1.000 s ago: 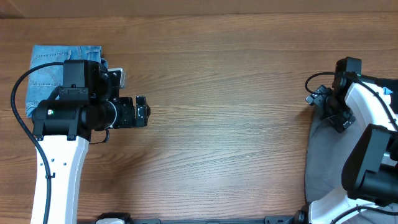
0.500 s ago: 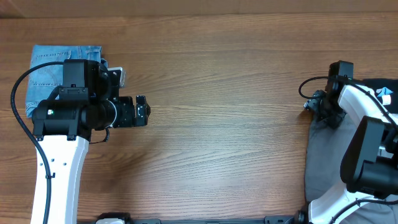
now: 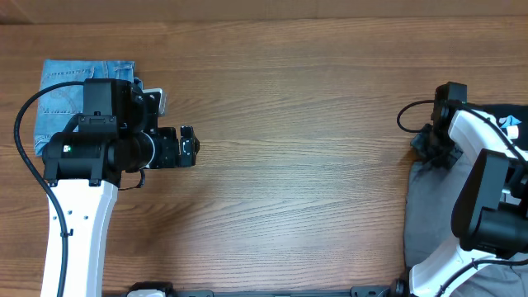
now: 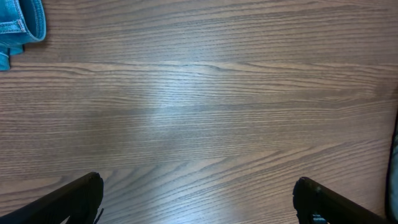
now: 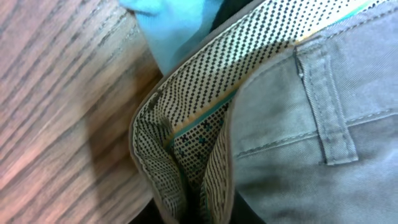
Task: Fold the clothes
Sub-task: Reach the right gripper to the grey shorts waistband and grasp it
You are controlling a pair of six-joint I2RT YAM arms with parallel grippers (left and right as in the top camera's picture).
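Note:
The grey shorts [image 3: 425,206] lie bunched at the right edge of the table, partly under my right arm. My right gripper [image 3: 431,148] sits at their top left corner. In the right wrist view the grey shorts [image 5: 298,137] fill the right part of the frame. Their speckled waistband lining [image 5: 205,93] is folded and pinched between my right gripper's [image 5: 202,216] dark fingers. My left gripper [image 3: 188,147] hangs over bare wood at the left. In the left wrist view the left gripper [image 4: 199,199] stands wide open with nothing between its fingers.
Folded blue denim shorts [image 3: 62,91] lie at the far left, partly under my left arm; a corner of the denim shorts [image 4: 22,22] shows in the left wrist view. A light blue cloth [image 5: 180,25] lies beside the grey waistband. Bare wood table [image 3: 297,165] spans the middle.
My right gripper has come down onto the top corner of the grey shorts and closed on the waistband. The left arm has not moved.

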